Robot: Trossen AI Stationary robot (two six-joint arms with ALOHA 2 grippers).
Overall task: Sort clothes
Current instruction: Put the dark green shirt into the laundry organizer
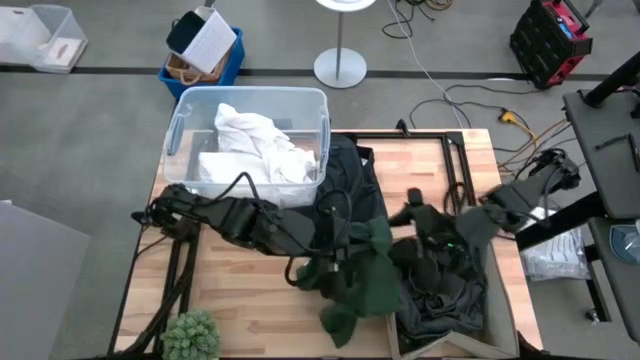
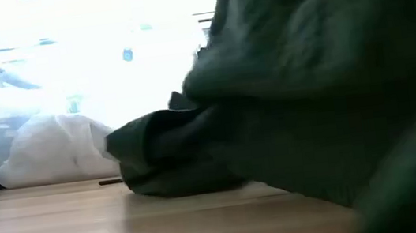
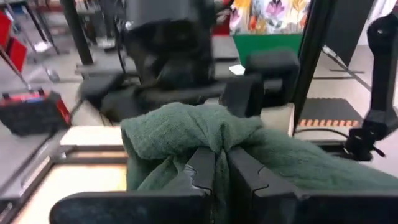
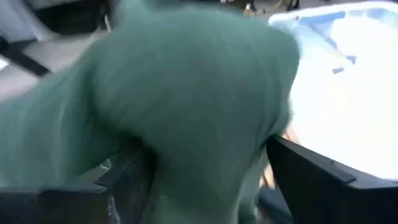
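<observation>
The left claw (image 3: 221, 171) is clenched on the dark green garment (image 1: 368, 272), bunched just ahead of its fingers above the tabletop (image 1: 240, 300). The right claw (image 4: 205, 180), fingers spread, has the same green cloth between them. Behind the left claw, white clothes (image 1: 262, 148) fill the clear bin (image 1: 175, 125).

Table top (image 1: 250, 305): pale wood planks, smooth, light satin sheen, visible grain and joints.
Dark green garment (image 1: 368, 272): soft matt cloth; the left wrist view shows a coarse, slightly ribbed knit texture.
Dark grey garment (image 1: 440, 295): thinner cloth, matt, finely creased.
White garments (image 1: 262, 150): matt crumpled cloth.
Bin (image 1: 178, 125): clear plastic, glossy, translucent walls.
Left gripper (image 3: 222, 171): fingers of matt black moulded plastic, smooth.
Right gripper (image 4: 205, 177): fingers dark, matt, hard-looking.
Plant (image 1: 192, 336): tufted, rough, matt green.
</observation>
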